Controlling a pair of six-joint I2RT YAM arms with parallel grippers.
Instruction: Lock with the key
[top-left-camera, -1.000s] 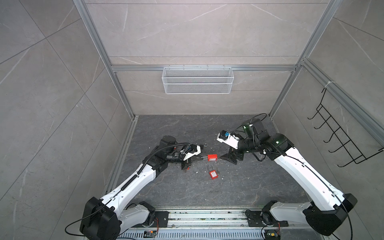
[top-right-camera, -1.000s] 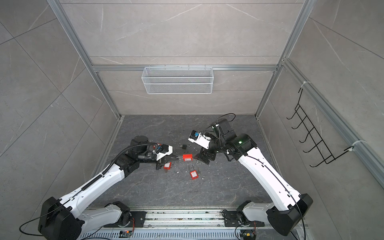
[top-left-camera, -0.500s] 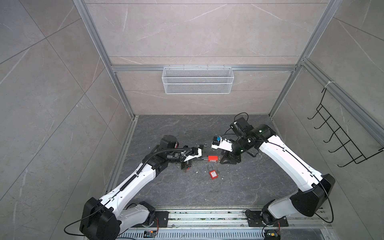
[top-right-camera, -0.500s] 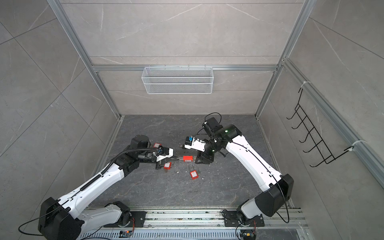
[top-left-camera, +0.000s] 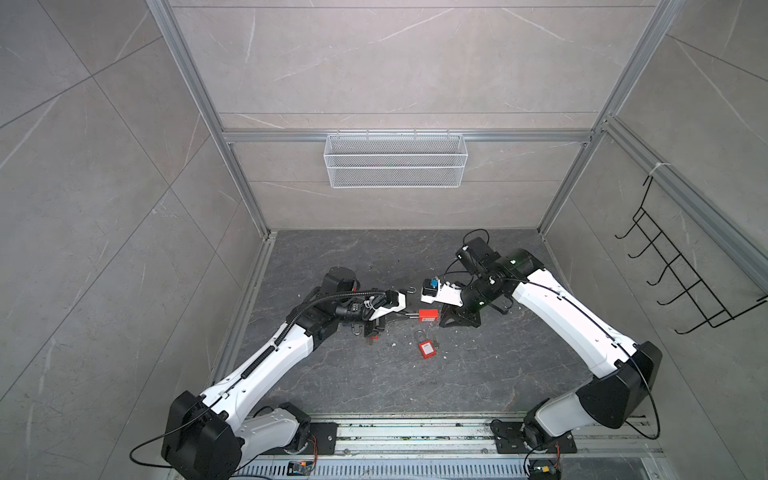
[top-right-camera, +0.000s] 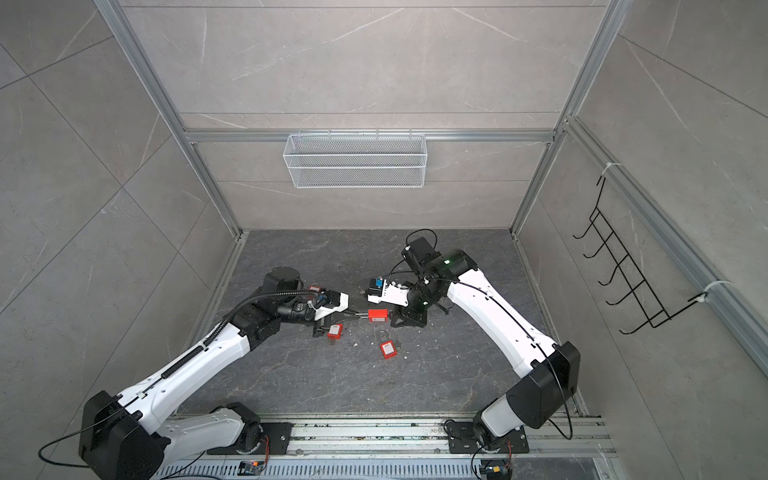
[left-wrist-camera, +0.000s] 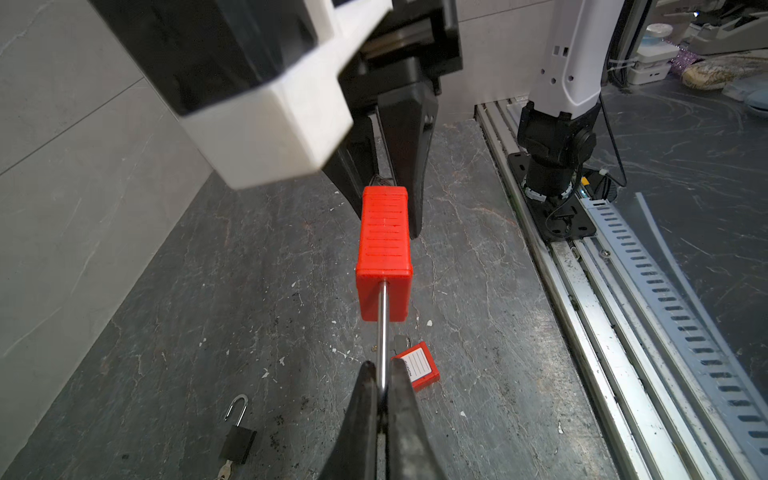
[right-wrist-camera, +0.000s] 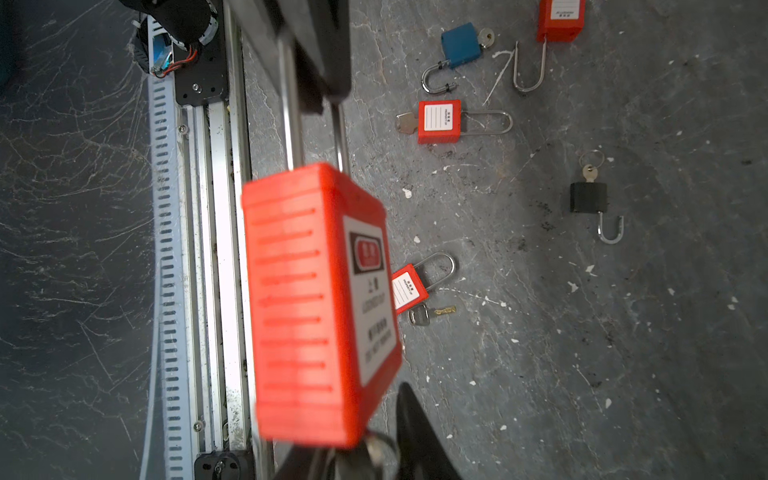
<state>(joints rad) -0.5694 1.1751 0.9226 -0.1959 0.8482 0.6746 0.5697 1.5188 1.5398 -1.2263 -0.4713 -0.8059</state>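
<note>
A red padlock (top-left-camera: 428, 316) (top-right-camera: 377, 314) hangs level above the grey floor between my two arms. My left gripper (left-wrist-camera: 383, 368) (top-left-camera: 395, 316) is shut on its steel shackle (left-wrist-camera: 384, 324). The ribbed red body (left-wrist-camera: 384, 249) (right-wrist-camera: 316, 303) points at my right gripper (top-left-camera: 443, 319) (top-right-camera: 395, 320). The right jaws stand narrow around the lock's base end. One black finger (right-wrist-camera: 415, 432) lies beside the silver key (right-wrist-camera: 376, 446) that sticks out of that end. I cannot make out whether the fingers press on the key; the lock body hides the other finger.
Several other padlocks lie on the floor: a red one with a key (top-left-camera: 428, 348) (right-wrist-camera: 409, 289), another red one (right-wrist-camera: 439, 121), a blue one (right-wrist-camera: 461, 43) and a black one (right-wrist-camera: 588, 197) (left-wrist-camera: 239, 442). The base rail (top-left-camera: 415, 432) runs along the front. A wire basket (top-left-camera: 395, 160) hangs on the back wall.
My right arm has come down to the held lock's key end and its jaws have narrowed a lot. The left gripper has kept its hold on the shackle.
</note>
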